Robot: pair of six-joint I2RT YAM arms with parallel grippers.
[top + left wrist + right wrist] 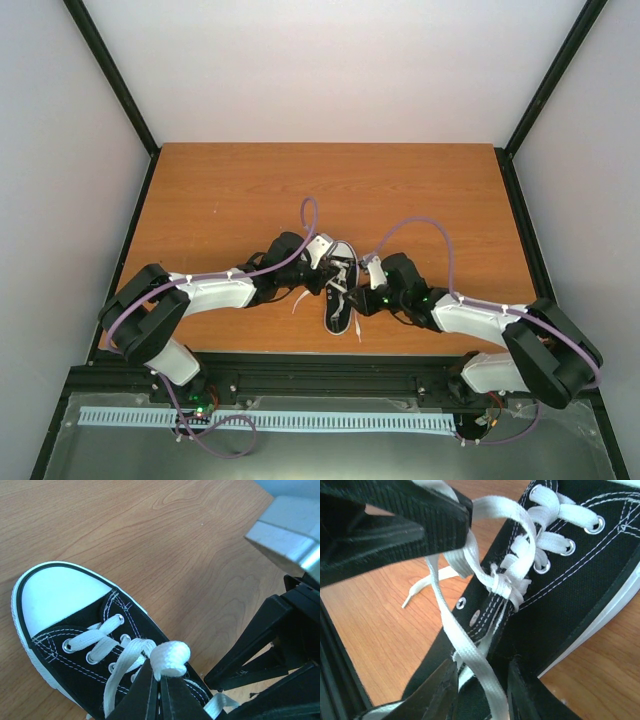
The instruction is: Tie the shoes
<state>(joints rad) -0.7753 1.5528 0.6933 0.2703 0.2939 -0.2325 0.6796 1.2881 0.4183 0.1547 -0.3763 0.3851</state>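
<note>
While the black canvas sneaker (340, 290), white at the toe cap (55, 597), is lying on the counter (250, 190), the bow seems to be forming. Above the sneaker, the left pincer (160, 677) is clamping a folded lace loop (171, 659). The right pincer (482, 669) is gaping beside the sneaker, a loose strand (445, 615) passing between its fingers (435, 695). Next, that strand is probably needing pinching and wrapping around the loop.

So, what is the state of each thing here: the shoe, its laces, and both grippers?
shoe: upright on the table, bow not finished.
laces: first knot made, one loop lifted.
left gripper: shut on a loop of the laces.
right gripper: open around one lace strand.
</note>
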